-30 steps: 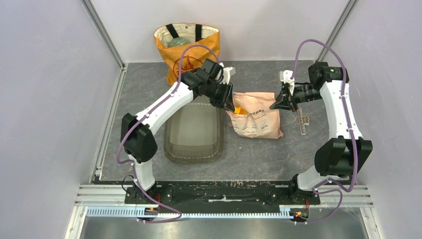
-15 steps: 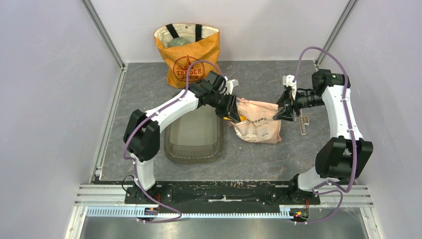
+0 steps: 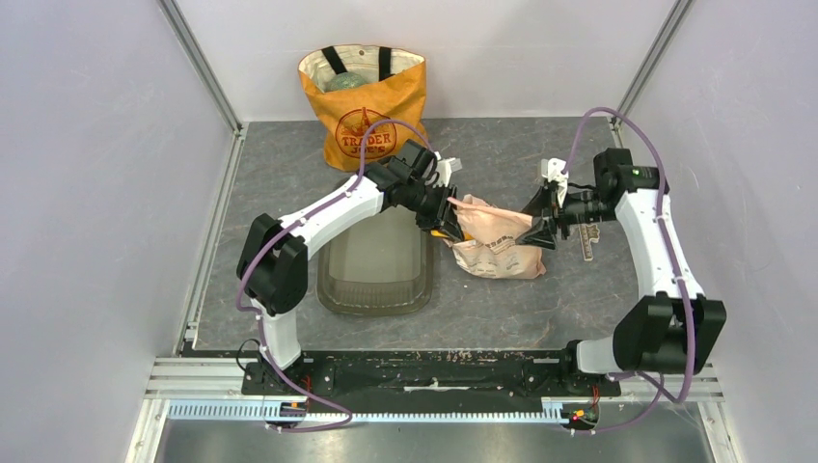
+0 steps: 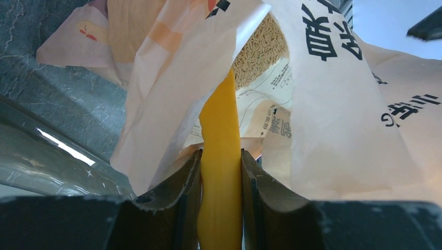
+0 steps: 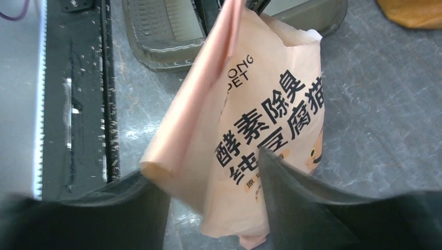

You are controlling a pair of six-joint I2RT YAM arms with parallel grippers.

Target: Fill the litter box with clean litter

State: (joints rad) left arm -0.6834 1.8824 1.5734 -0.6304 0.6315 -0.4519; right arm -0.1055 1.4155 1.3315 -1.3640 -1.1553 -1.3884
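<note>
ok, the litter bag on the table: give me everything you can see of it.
The litter bag looks like thin, crinkled pinkish-tan plastic with bold black Chinese print. It lies slumped on the grey table, right of the litter box. Its mouth faces the box and gapes, showing beige litter inside. The orange scoop, pinched in the left gripper, reaches into the mouth. The right gripper stands open astride its far end.
</note>
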